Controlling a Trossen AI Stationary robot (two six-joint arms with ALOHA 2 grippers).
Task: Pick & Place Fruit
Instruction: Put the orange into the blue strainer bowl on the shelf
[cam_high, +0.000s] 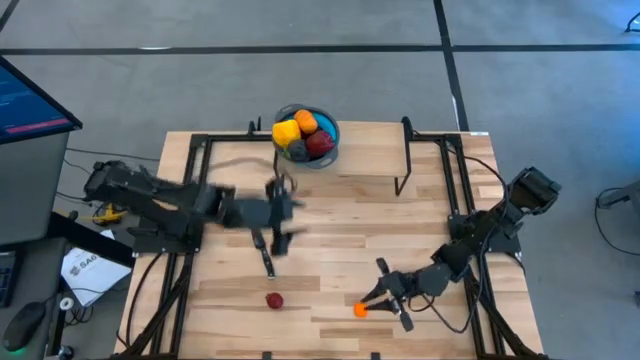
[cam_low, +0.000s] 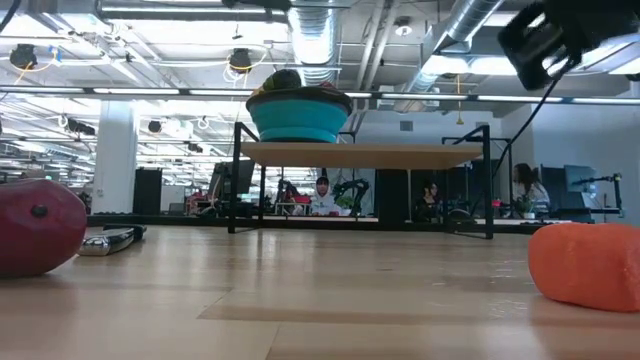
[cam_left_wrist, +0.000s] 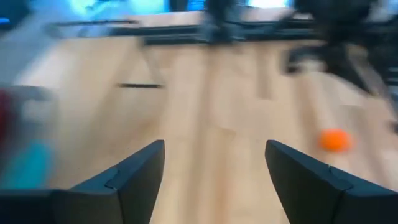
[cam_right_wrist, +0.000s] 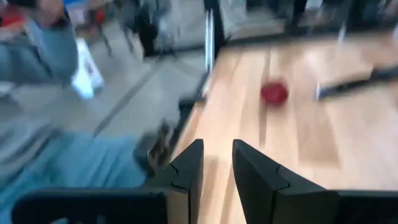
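Note:
A blue bowl (cam_high: 325, 150) stands on a raised wooden shelf (cam_low: 360, 153) at the table's far side and holds yellow, orange, red and dark fruits. A red fruit (cam_high: 274, 300) and an orange fruit (cam_high: 360, 310) lie on the table near its near edge. My left gripper (cam_high: 283, 210) hovers open over the table's middle, between the bowl and the knife; its fingers (cam_left_wrist: 140, 171) stand wide apart. My right gripper (cam_high: 383, 297) is beside the orange fruit, empty, with a narrow gap (cam_right_wrist: 217, 165). In the low view the orange fruit (cam_low: 588, 265) lies on the table.
A slim black-handled knife (cam_high: 266, 256) lies on the table just on the near side of the left gripper, beyond the red fruit (cam_low: 35, 240). The shelf's black legs (cam_high: 403, 160) stand at the far side. People sit in the room behind.

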